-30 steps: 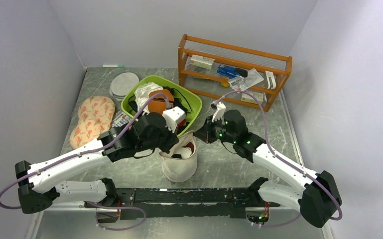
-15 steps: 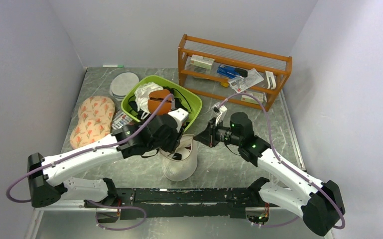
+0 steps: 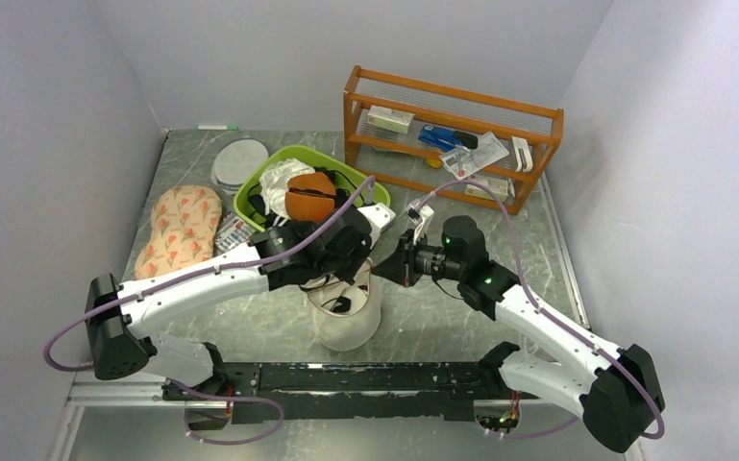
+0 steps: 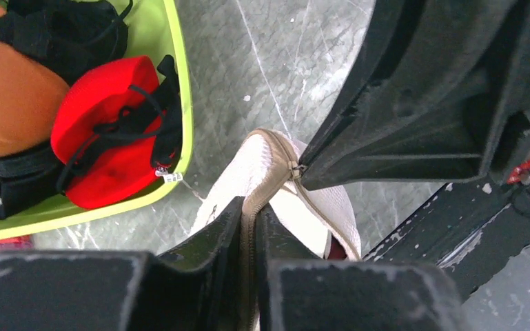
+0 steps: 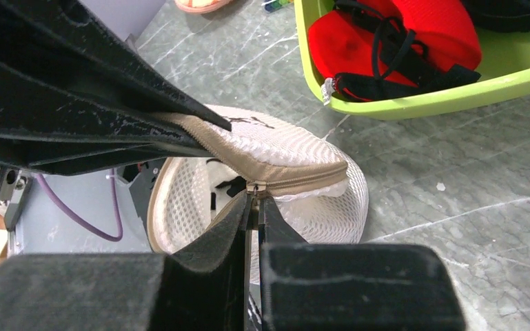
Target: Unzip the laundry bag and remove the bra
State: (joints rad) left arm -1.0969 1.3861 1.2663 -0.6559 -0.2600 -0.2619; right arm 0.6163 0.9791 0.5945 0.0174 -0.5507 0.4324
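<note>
The laundry bag stands near the table's front, a white mesh drum with its cream lid partly unzipped and lifted. My left gripper is shut on the lid's zipped edge; the left wrist view shows the tan zip tape pinched between its fingers. My right gripper is shut on the zipper pull at the bag's right side. A sliver of the dark red bra shows inside the opening; most of it is hidden by mesh.
A green basin behind the bag holds a bright red garment, an orange cup and black straps. A wooden rack stands back right. A floral pad and a grey-white disc lie left.
My left arm has moved slightly back and down, carrying the lid edge with it. My right gripper has stayed at the bag's zipper.
</note>
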